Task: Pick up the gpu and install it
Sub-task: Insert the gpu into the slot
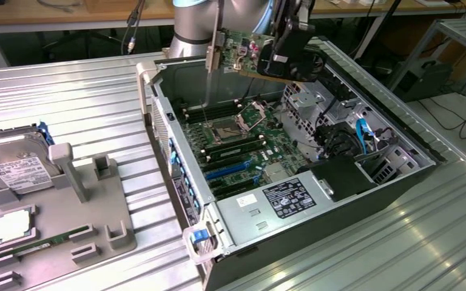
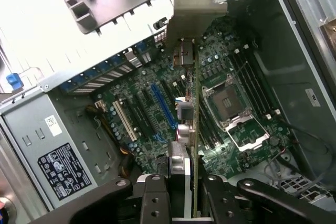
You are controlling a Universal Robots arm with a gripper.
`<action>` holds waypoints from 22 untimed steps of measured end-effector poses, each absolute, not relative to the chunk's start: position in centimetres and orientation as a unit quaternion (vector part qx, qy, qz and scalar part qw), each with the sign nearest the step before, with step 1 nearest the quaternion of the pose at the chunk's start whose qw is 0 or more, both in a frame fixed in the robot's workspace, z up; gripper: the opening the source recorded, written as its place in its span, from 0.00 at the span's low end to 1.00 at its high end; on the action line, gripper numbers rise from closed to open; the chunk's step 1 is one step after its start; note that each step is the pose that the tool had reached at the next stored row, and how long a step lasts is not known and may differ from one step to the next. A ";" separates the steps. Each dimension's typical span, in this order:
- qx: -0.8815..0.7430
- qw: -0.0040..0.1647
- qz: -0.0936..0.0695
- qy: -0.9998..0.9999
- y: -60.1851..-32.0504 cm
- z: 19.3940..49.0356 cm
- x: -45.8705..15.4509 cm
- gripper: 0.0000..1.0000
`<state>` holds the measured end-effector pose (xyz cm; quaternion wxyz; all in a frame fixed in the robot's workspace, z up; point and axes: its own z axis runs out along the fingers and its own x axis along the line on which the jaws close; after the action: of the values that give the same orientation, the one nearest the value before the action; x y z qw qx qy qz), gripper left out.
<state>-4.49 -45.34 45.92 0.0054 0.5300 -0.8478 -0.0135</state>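
Item: gpu (image 1: 235, 51) – a flat card with its green circuit face showing in the exterior view and a silvery end bracket (image 1: 211, 57), held on edge in the air above the open computer case (image 1: 162, 115), over the motherboard (image 1: 241, 145) and touching nothing inside. Gripper (image 1: 278, 60): jaws clamped narrowly on the card's upper edge. Inside the case, beneath the card – CPU socket (image 2: 231, 103), long blue slot (image 2: 161, 108), labelled power supply (image 1: 286, 197). Beside the case, on the exterior view's left: grey holder tray (image 1: 63, 230) carrying a hard drive (image 1: 14, 170) and a slim memory stick (image 1: 43, 245).
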 end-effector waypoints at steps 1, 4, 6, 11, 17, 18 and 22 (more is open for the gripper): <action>0.537 0.005 -0.013 -0.843 -45.3 45.9 -4.5 0.29; 0.554 0.006 -0.013 -0.832 -45.3 45.9 -4.5 0.29; 0.565 0.006 -0.013 -0.825 -45.3 45.9 -4.5 0.29; 0.592 0.006 -0.013 -0.806 -45.3 45.9 -4.5 0.29; 0.633 0.007 -0.013 -0.774 -45.3 45.9 -4.5 0.29; 0.641 0.007 -0.013 -0.767 -45.3 45.9 -4.5 0.29; 0.665 0.008 -0.012 -0.747 -45.3 45.9 -4.5 0.29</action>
<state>-4.49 -45.34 45.92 0.0075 0.6649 -0.7468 -0.0124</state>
